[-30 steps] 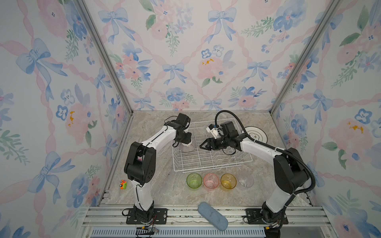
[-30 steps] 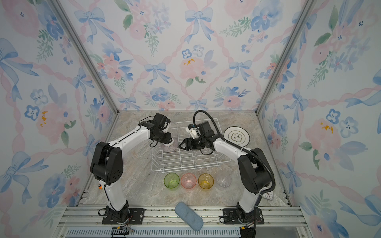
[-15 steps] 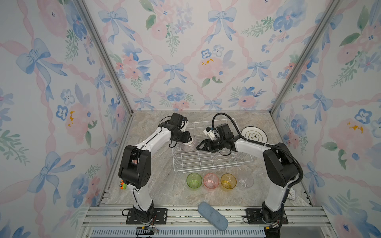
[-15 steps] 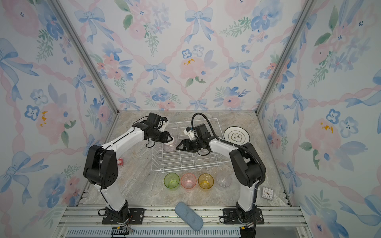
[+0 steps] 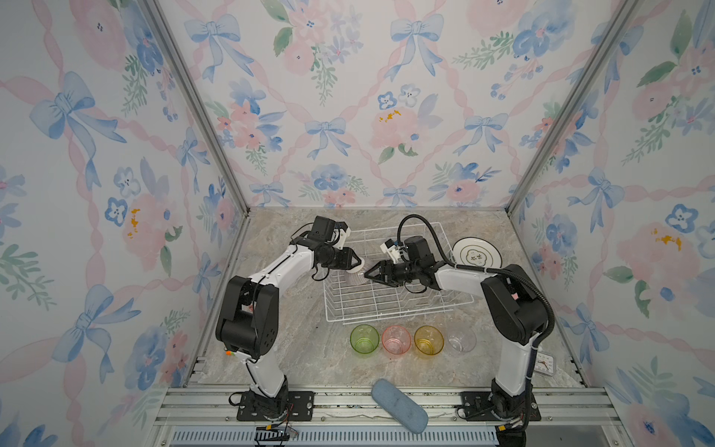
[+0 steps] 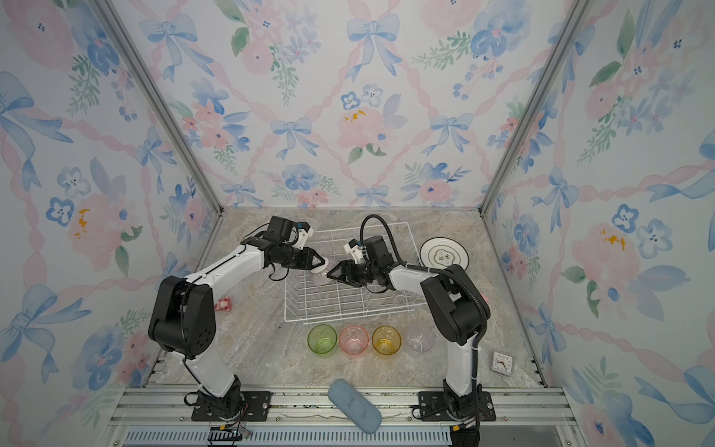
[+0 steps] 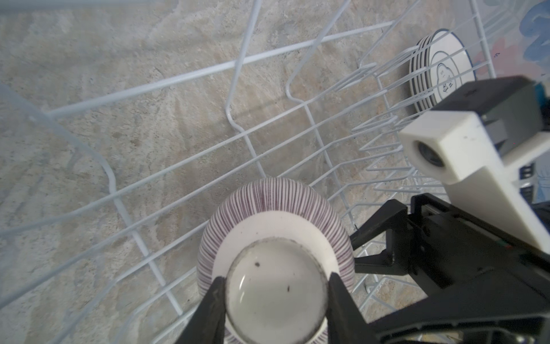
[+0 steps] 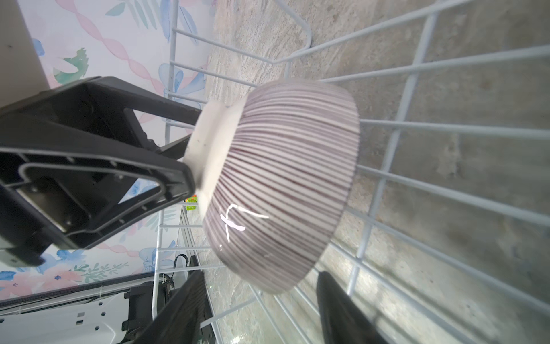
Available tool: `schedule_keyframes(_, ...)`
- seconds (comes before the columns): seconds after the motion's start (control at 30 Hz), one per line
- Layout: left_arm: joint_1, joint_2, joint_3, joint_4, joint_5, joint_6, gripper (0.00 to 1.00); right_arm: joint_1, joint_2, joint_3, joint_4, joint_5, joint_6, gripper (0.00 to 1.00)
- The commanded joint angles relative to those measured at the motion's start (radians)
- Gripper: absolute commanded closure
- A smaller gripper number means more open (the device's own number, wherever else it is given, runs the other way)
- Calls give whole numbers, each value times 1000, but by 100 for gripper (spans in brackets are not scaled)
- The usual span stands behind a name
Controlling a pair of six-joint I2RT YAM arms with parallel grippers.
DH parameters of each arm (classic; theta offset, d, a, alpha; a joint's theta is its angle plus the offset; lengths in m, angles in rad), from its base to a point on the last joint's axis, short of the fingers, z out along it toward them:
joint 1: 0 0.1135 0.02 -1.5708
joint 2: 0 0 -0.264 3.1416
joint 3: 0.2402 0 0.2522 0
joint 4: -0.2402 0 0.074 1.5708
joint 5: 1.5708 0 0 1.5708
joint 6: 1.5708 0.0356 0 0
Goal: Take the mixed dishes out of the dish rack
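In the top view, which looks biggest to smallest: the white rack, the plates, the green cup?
Largest to smallest:
dish rack
plate stack
green tumbler
The tumbler stands nearer the camera, yet looks smallest.

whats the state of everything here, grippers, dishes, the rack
dish rack: plate slots bare
striped bowl: tipped on its side, held inside the rack
left gripper: shut on the bowl's foot
right gripper: open, at the bowl's rim
plates: stacked flat outside the rack
green tumbler, pink tumbler, yellow tumbler, clear tumbler: upright, in a row
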Motion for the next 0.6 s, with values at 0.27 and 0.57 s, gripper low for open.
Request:
schedule_keyframes(0.27,18,-61,-45,110,98,-38,66,14,42,-54,358,-18,192,43)
schedule_keyframes(0.57,24,-62,-66,118,110,-39,66,15,111,-65,638,-53,368,57)
